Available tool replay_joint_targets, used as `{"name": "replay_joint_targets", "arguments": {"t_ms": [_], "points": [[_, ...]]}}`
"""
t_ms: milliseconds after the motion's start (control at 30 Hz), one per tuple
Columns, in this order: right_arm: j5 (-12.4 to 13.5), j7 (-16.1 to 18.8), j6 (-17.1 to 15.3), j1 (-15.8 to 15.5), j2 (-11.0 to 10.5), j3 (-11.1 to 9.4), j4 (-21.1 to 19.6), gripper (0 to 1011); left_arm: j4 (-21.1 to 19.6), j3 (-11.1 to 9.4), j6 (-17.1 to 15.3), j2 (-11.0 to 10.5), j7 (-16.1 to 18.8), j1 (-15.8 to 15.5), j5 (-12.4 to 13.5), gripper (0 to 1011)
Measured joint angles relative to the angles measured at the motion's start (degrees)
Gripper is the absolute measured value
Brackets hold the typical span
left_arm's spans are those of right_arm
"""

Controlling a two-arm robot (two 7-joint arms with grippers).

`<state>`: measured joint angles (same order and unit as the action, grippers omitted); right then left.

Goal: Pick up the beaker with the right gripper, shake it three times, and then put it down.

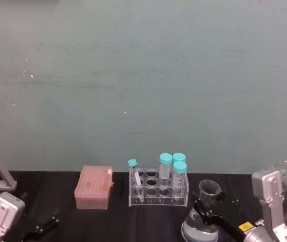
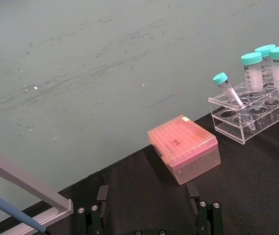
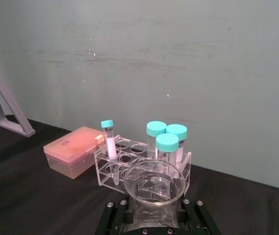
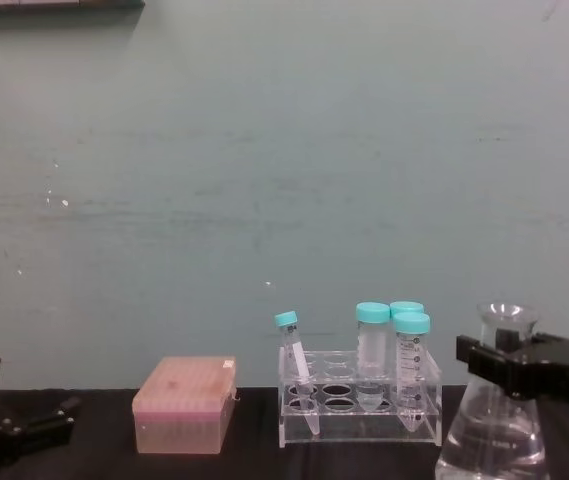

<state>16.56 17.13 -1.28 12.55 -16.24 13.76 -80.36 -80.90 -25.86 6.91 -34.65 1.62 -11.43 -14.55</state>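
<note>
The beaker, apparently on the table, is clasped at the neck by the right gripper, just right of the rack. The left gripper is parked with fingers spread, well left of it.

The clear glass beaker, a conical flask with a wide base and flared rim, stands upright at the bench's right side. The black, blocky right pincer clamps its narrow neck.
</note>
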Motion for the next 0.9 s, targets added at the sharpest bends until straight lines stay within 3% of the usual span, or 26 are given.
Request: {"name": "replay_joint_targets", "arguments": {"t_ms": [333,400,567,600,667,700,733,767,900], "points": [[-0.03,0.08,-0.25,0.37,-0.4,-0.49,-1.28,456,0.0,0.0,0.0,0.0,0.0,0.0,0.0,1000],[0.96,0.61,-0.39,0.38,-0.16,-0.79,-1.27,456,0.0,0.0,0.0,0.0,0.0,0.0,0.0,1000],[8.97,3.94,-1.06,0.02,2.05,-3.19,-0.51,456,0.0,0.0,0.0,0.0,0.0,0.0,0.0,1000],[12.56,5.23,-1.58,-0.17,3.07,-4.37,-0.26,456,0.0,0.0,0.0,0.0,0.0,0.0,0.0,1000],[16.25,6.42,-2.25,-0.42,4.23,-5.61,-0.01,456,0.0,0.0,0.0,0.0,0.0,0.0,0.0,1000],[19.82,7.42,-2.99,-0.66,5.42,-6.9,0.23,456,0.0,0.0,0.0,0.0,0.0,0.0,0.0,1000],[21.71,7.98,-3.46,-0.79,6.11,-7.58,0.37,456,0.0,0.0,0.0,0.0,0.0,0.0,0.0,1000],[25.59,8.84,-4.68,-1.04,7.4,-9.07,0.59,456,0.0,0.0,0.0,0.0,0.0,0.0,0.0,1000],[33.67,9.1,-9.01,-1.53,10.04,-11.85,0.8,456,0.0,0.0,0.0,0.0,0.0,0.0,0.0,1000]]}}
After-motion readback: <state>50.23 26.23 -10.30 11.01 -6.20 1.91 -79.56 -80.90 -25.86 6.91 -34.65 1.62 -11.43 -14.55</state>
